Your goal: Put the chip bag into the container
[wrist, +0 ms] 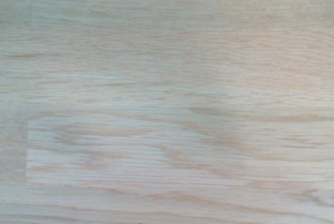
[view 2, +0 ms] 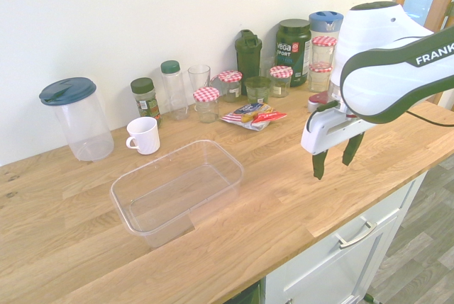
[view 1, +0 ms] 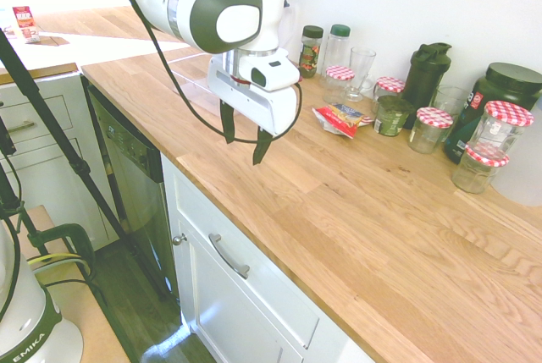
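One crinkled red chip bag | clear rectangular container | claw released, empty

I see a red, yellow and white crinkled chip bag, red-checked jar lids, and a pale-grained wooden counter.

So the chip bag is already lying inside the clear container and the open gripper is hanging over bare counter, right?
Not quite. The container is empty in the second exterior view; the chip bag lies on the counter by the jars, well apart from it. The rest holds: the gripper is open over bare wood.
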Robot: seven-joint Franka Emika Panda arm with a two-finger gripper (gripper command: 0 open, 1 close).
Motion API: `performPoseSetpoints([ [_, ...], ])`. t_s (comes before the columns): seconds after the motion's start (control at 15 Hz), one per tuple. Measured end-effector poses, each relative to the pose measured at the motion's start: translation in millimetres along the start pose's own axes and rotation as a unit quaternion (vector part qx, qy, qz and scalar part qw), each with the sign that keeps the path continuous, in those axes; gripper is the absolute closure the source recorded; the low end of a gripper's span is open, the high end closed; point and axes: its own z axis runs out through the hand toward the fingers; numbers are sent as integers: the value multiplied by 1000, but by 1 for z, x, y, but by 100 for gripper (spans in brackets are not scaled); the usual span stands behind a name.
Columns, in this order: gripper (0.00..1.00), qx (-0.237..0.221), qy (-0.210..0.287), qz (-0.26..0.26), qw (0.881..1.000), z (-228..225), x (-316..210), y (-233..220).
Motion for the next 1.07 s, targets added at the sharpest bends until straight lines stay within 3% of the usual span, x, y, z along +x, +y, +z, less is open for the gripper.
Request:
performPoseSetpoints([
  [0.27, 0, 2, 12, -4, 1000, -9, 8, -2],
  [0.47, 0, 2, 43, -14, 999, -52, 30, -17],
  [0.67, 0, -1, 82, -30, 996, -85, 49, -56],
  [1.07, 0, -9, 135, -64, 989, -102, 87, -146],
])
